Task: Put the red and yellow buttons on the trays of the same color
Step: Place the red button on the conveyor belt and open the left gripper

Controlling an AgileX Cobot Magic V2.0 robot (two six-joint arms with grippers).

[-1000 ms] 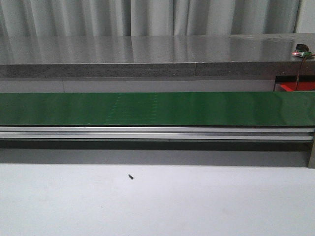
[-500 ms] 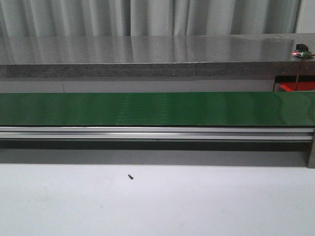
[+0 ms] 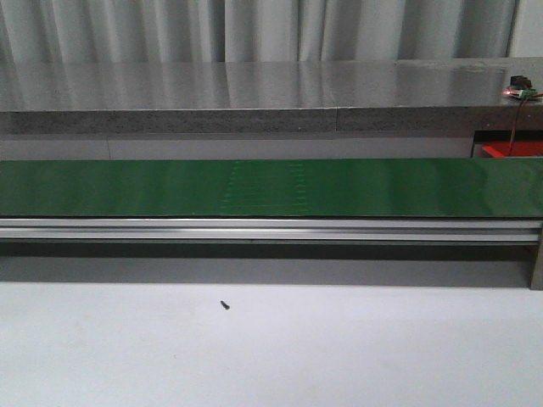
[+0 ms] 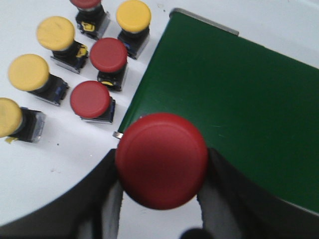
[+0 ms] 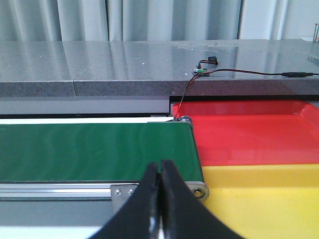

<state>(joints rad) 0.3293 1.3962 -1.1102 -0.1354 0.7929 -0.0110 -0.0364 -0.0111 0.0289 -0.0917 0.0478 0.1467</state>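
Note:
In the left wrist view my left gripper (image 4: 160, 172) is shut on a red button (image 4: 161, 164), held over the white table at the edge of the green belt (image 4: 234, 99). Beyond it stand loose red buttons (image 4: 90, 99) (image 4: 108, 55) and several yellow buttons (image 4: 29, 72) (image 4: 56, 33) (image 4: 133, 15). My right gripper (image 5: 160, 169) is shut with nothing in it, near the belt's end (image 5: 94, 152). The red tray (image 5: 249, 132) and the yellow tray (image 5: 264, 199) lie side by side past that end. Neither arm shows in the front view.
The green conveyor belt (image 3: 271, 186) runs across the front view on an aluminium rail (image 3: 271, 229). A grey counter (image 3: 254, 93) stands behind it with a small circuit board and wire (image 3: 519, 89). A small black screw (image 3: 225, 304) lies on the white table.
A faint pattern on the green belt has shifted to the right across the front view. Nothing else there has moved.

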